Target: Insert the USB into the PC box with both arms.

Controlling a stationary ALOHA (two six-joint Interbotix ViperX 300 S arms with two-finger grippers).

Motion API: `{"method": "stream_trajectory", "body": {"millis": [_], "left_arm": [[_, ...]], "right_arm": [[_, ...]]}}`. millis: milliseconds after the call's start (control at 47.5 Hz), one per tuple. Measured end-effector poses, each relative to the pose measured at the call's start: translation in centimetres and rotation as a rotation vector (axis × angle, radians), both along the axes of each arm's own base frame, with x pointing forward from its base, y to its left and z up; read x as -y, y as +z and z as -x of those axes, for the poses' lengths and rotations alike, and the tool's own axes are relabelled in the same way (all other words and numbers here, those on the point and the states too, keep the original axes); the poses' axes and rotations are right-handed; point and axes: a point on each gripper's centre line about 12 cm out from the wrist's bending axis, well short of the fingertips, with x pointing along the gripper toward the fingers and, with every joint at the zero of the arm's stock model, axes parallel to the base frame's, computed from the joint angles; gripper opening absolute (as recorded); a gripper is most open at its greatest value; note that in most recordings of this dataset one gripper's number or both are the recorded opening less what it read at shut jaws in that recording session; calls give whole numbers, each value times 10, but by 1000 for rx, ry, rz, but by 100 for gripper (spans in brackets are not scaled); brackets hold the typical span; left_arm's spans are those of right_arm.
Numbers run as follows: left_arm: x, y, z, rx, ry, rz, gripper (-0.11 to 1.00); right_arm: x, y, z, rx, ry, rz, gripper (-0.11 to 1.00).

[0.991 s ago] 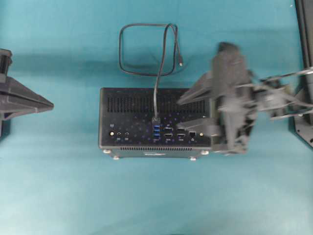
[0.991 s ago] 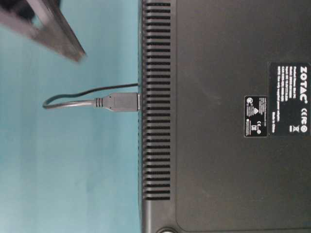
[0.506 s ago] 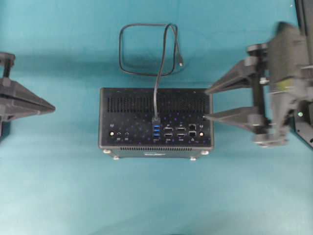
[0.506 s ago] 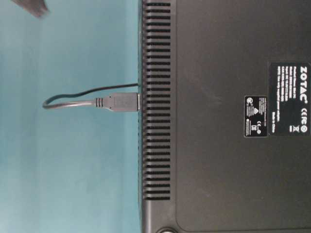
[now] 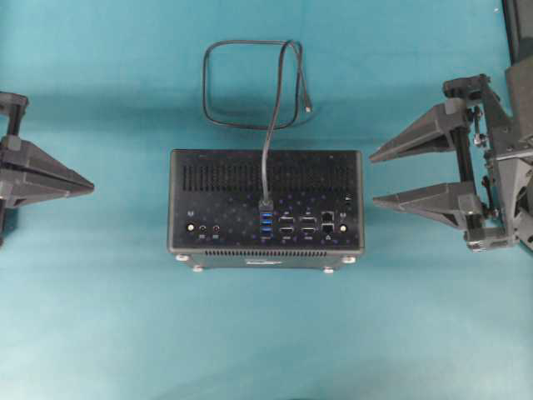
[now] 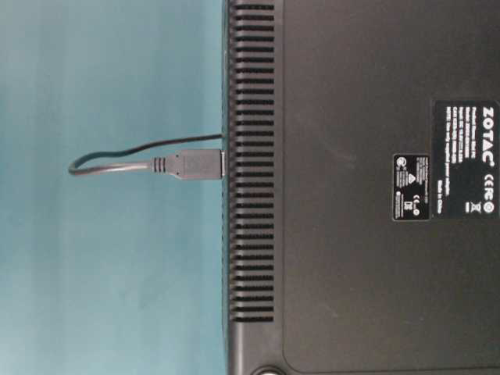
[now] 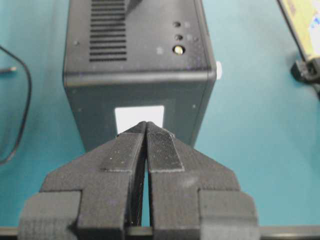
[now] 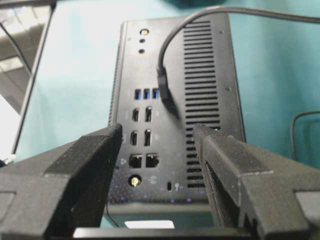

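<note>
While the ribbed left fingers press shut, the wedge-shaped right fingers gape beside the perforated PC box.

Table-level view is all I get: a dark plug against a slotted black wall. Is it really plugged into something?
Observer: Yes. From overhead, the USB sits at the end of the row of blue ports on the PC box.
Operator: Is anything holding it?
Observer: No. The right gripper is open and empty, off to the box's right side.
Operator: And the other arm?
Observer: The left gripper is shut and points at the box's opposite side, clear of it.
</note>
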Motion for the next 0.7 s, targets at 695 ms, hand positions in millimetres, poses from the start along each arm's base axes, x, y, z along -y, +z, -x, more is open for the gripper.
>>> {"method": "stream_trajectory", "body": {"millis": [695], "left_arm": [[0, 1, 1, 6, 3, 5, 0]], "right_arm": [[7, -6, 5, -9, -22, 2, 68]]}}
